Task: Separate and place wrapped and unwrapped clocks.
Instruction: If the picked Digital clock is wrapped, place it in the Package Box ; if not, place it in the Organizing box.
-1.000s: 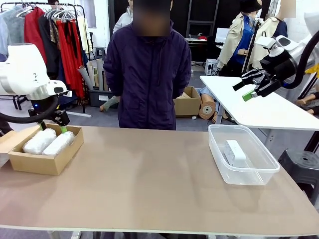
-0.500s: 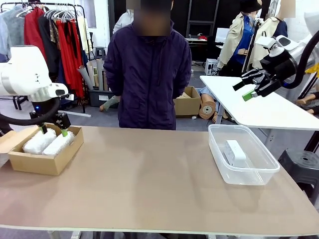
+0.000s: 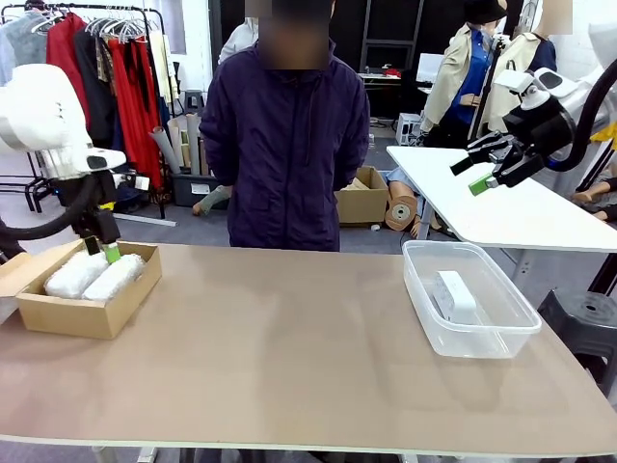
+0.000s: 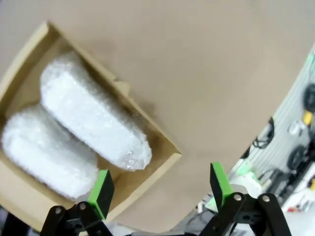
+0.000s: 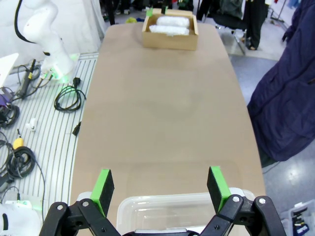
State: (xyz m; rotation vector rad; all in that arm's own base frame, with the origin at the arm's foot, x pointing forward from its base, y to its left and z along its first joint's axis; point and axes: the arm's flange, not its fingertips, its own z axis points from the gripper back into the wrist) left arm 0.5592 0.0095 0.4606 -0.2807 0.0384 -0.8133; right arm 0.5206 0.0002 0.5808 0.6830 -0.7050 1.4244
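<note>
The left gripper [image 3: 104, 251] hangs with green-padded fingers spread and empty just above the far edge of the brown cardboard box [image 3: 89, 316], its fingertips fully visible in front of that rim. The two lumpy white bubble-wrapped bundles [image 4: 83, 132] lie side by side in the box, touching. The right gripper [image 3: 474, 176] is raised high over the right side, fingers spread, holding nothing. Below it, the clear plastic tub [image 3: 469, 340] holds the smooth white rectangular block [image 3: 455, 294] — cut off at the bottom edge in the right wrist view.
</note>
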